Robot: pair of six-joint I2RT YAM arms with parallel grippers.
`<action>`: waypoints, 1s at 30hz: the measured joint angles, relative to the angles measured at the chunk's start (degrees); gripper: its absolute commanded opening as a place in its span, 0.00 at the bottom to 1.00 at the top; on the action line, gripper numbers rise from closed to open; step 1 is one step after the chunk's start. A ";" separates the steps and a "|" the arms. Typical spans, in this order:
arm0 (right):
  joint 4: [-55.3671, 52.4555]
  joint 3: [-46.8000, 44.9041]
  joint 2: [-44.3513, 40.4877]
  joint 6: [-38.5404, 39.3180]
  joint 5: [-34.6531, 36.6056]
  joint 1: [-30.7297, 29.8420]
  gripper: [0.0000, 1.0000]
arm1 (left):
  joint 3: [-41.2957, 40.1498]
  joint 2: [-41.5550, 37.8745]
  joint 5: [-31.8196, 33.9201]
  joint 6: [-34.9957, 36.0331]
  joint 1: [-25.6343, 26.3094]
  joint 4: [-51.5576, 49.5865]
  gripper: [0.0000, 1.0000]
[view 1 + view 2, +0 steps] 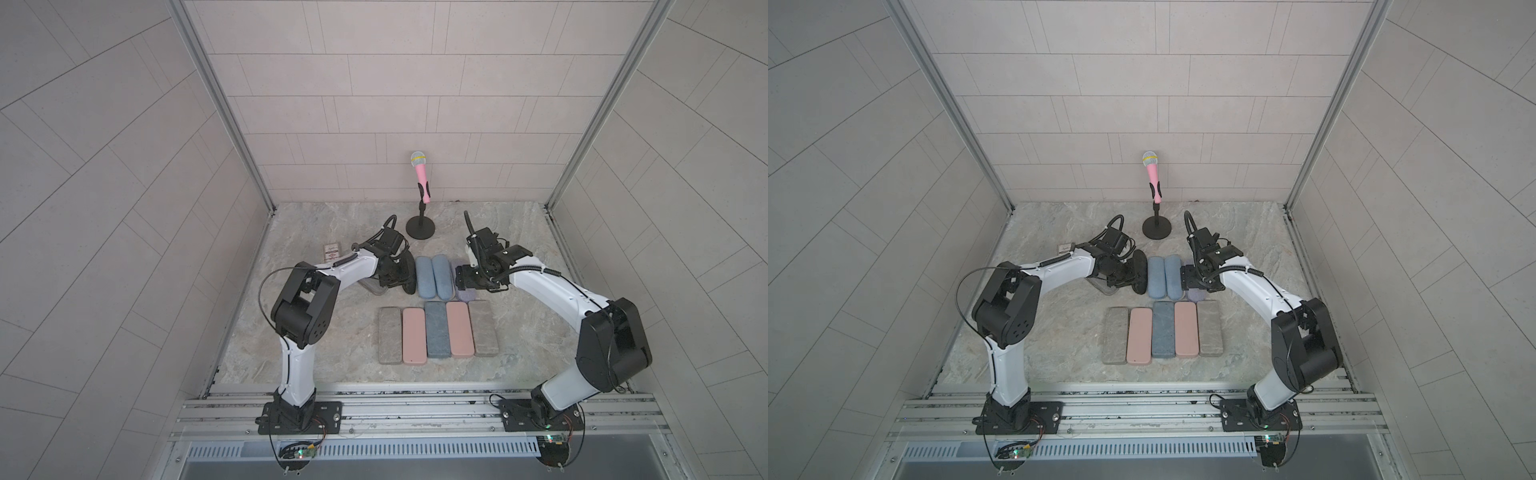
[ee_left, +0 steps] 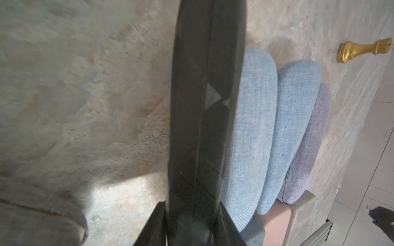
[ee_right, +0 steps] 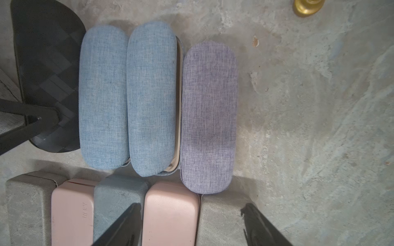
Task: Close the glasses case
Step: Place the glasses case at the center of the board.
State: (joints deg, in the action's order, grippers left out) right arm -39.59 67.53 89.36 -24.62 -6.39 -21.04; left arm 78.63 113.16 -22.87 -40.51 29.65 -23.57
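Woven black oval case (image 2: 202, 127), mottled stone tabletop (image 2: 64, 85)

Faint embossed letters, ending in what looks like "KY" after unclear strokes, run along a pink case (image 3: 72, 213), while the print on a small card (image 1: 331, 251) is too small to read.

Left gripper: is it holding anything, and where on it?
Yes. The left gripper pinches the black glasses case, stood on edge, with its jaws across the two broad faces.
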 measured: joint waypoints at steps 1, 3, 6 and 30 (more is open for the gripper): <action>0.00 0.00 0.00 -0.04 0.00 0.04 0.77 | 0.00 0.00 -0.11 0.00 0.00 -0.02 0.22; 0.00 0.00 0.00 -0.11 0.02 0.09 0.77 | 0.00 0.00 -0.07 0.02 0.00 -0.07 0.33; 0.00 0.00 0.00 -0.15 0.00 0.09 0.77 | 0.00 0.00 -0.04 0.15 0.00 -0.22 0.41; 0.39 0.00 0.00 -0.63 -0.85 0.09 0.77 | 2.62 -0.02 4.96 4.09 -1.27 -7.91 0.57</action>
State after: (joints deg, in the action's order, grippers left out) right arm -39.20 67.53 89.36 -25.26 -7.25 -20.95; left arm 81.25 113.14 -17.91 -36.42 28.38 -31.48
